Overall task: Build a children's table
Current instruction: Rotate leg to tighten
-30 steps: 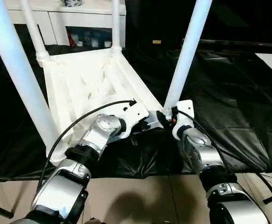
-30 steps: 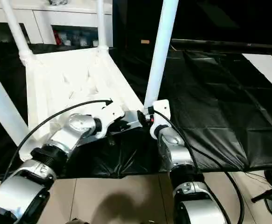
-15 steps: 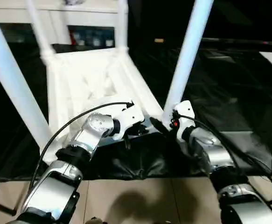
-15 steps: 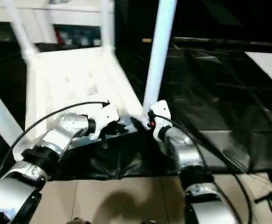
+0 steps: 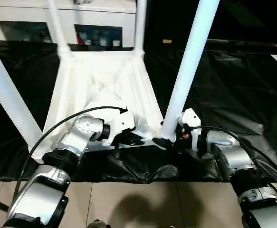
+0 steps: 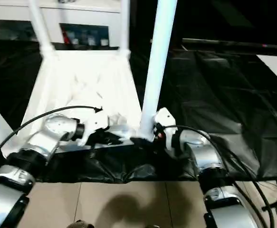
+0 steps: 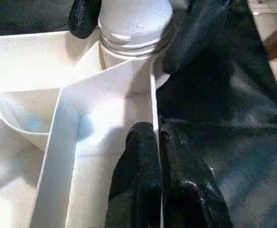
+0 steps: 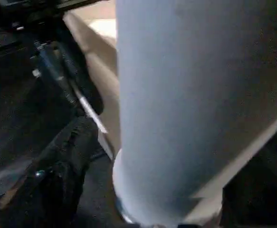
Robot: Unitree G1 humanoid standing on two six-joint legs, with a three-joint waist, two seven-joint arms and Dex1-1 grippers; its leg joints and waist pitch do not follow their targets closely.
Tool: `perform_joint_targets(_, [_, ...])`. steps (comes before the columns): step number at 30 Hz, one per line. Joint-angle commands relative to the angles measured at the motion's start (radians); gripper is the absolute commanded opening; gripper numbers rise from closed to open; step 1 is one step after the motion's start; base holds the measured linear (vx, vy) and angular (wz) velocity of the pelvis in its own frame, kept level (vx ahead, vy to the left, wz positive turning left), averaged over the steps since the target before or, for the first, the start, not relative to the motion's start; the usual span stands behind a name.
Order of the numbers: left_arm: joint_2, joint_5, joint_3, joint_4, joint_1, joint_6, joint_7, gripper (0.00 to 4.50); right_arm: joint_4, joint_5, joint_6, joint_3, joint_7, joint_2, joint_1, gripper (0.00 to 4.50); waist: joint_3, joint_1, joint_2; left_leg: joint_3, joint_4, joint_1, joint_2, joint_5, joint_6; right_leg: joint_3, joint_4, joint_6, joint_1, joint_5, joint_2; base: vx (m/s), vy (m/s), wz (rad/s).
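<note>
The children's table (image 5: 105, 85) lies upside down on black cloth, ribbed underside up, with its white legs standing in the corner sockets. My left gripper (image 7: 156, 135) is shut on the thin near rim wall, close to the near right corner; the gripper (image 5: 128, 138) also shows from above. My right gripper (image 5: 167, 141) reaches in from the right and stands open around the base of the near right leg (image 5: 188, 61). Its black fingers (image 7: 83, 16) sit on either side of the leg's collar. That leg (image 8: 186, 95) rises close in front of the right wrist camera.
Black cloth (image 5: 233, 95) covers the work surface, and its near edge drops to a tan floor (image 5: 128, 204). A white cabinet with glass doors (image 5: 100, 28) stands behind the table. The near left leg (image 5: 7, 95) rises beside my left forearm.
My right forearm has swung out to the right, and its gripper now meets the leg's base from that side with fingers spread wider. The left gripper stays pinched on the rim. The camera has shifted.
</note>
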Motion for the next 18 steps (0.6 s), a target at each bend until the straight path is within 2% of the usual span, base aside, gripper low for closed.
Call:
perform_joint_targets(1, [-0.020, -0.016, -0.044, -0.040, 0.008, -0.021, -0.057, 0.00, -0.040, 0.021, 0.013, 0.028, 0.057, -0.003, 0.011, 3.63, -0.066, 0.003, 0.000, -0.019, -0.070, 0.017, 0.058, -0.234, 0.048, 0.060, -0.071, -0.231, 0.046, -0.226, -0.072, 0.000, 0.000, 0.00])
perform_joint_targets(2, [-0.015, -0.017, -0.045, -0.042, 0.008, -0.019, -0.066, 0.00, -0.048, 0.025, 0.023, 0.032, 0.076, -0.007, 0.015, 3.58, -0.066, 0.005, 0.000, -0.019, -0.070, 0.019, 0.058, -0.234, 0.049, 0.060, -0.071, -0.232, 0.045, -0.221, -0.071, 0.000, 0.000, 0.00])
perform_joint_targets(3, [-0.007, -0.018, -0.047, -0.043, 0.010, -0.018, -0.080, 0.00, -0.058, 0.029, 0.030, 0.039, 0.101, -0.013, 0.022, 3.34, -0.065, 0.008, -0.001, -0.018, -0.069, 0.017, 0.058, -0.234, 0.050, 0.060, -0.070, -0.234, 0.046, -0.219, -0.072, 0.000, 0.000, 0.00])
perform_joint_targets(6, [0.002, -0.020, -0.049, -0.044, 0.011, -0.018, -0.097, 0.00, -0.063, 0.036, 0.035, 0.043, 0.125, -0.020, 0.026, 3.23, -0.065, 0.012, -0.002, -0.019, -0.070, 0.017, 0.057, -0.246, 0.041, 0.060, -0.073, -0.226, 0.045, -0.250, -0.075, 0.000, 0.000, 0.00])
perform_joint_targets(9, [0.004, -0.021, -0.050, -0.048, 0.013, -0.014, -0.109, 0.00, -0.073, 0.044, 0.044, 0.041, 0.142, -0.021, 0.030, 2.84, -0.065, 0.016, -0.001, -0.020, -0.071, 0.018, 0.057, -0.249, 0.034, 0.060, -0.075, -0.218, 0.045, -0.266, -0.075, 0.000, 0.000, 0.00])
perform_joint_targets(15, [0.004, -0.021, -0.054, -0.059, 0.021, -0.003, -0.120, 0.00, -0.096, 0.052, 0.061, 0.047, 0.152, -0.019, 0.047, 2.63, -0.068, 0.017, -0.004, -0.020, -0.069, 0.016, 0.057, -0.220, 0.039, 0.059, -0.069, -0.222, 0.047, -0.224, -0.074, 0.000, 0.000, 0.00])
perform_joint_targets(17, [-0.002, -0.022, -0.054, -0.062, 0.024, 0.002, -0.104, 0.00, -0.100, 0.053, 0.059, 0.044, 0.137, -0.007, 0.058, 2.62, -0.067, 0.017, -0.007, -0.019, -0.069, 0.015, 0.056, -0.222, 0.041, 0.060, -0.070, -0.221, 0.047, -0.230, -0.075, 0.000, 0.000, 0.00])
perform_joint_targets(18, [-0.007, -0.022, -0.052, -0.062, 0.024, 0.005, -0.090, 0.00, -0.100, 0.055, 0.060, 0.039, 0.122, 0.002, 0.063, 2.62, -0.067, 0.018, -0.005, -0.019, -0.069, 0.015, 0.056, -0.224, 0.041, 0.060, -0.072, -0.218, 0.046, -0.240, -0.076, 0.000, 0.000, 0.00])
